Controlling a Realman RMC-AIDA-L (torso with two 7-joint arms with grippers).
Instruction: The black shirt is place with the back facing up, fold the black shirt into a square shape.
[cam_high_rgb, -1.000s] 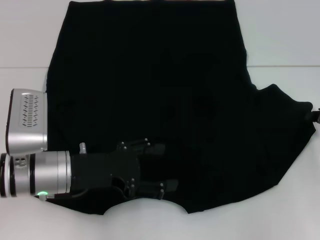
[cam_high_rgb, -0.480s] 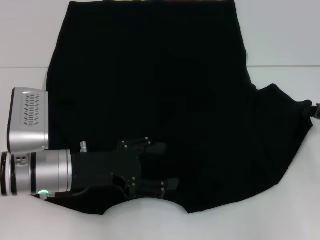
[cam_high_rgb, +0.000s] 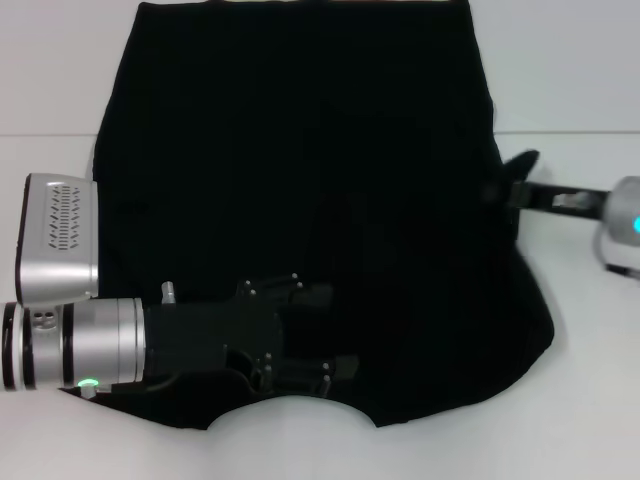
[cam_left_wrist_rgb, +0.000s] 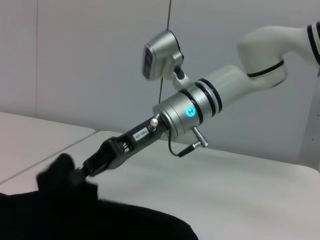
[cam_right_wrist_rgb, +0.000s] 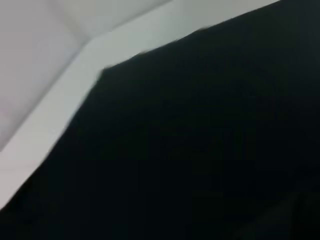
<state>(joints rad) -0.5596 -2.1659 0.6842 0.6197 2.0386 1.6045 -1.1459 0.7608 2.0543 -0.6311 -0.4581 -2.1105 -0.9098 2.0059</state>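
The black shirt (cam_high_rgb: 300, 150) lies spread over the white table (cam_high_rgb: 585, 400), its curved neckline at the near edge. My left gripper (cam_high_rgb: 335, 333) hovers over the cloth just behind the neckline, open, its two fingers spread apart. My right gripper (cam_high_rgb: 508, 190) reaches in from the right and is shut on the shirt's right sleeve, holding it bunched over the body's right edge. The left wrist view shows that right gripper (cam_left_wrist_rgb: 82, 170) pinching a raised lump of the shirt (cam_left_wrist_rgb: 75, 215). In the right wrist view, the shirt (cam_right_wrist_rgb: 200, 150) fills most of the picture.
White table (cam_right_wrist_rgb: 45, 55) shows around the shirt on the left, right and near sides. A seam in the tabletop (cam_high_rgb: 50, 136) runs across behind the left arm's silver wrist housing (cam_high_rgb: 58, 240).
My right gripper has come in from the far right, pulling the right sleeve leftward onto the shirt's body. The sleeve no longer sticks out to the right. The left gripper has barely moved.
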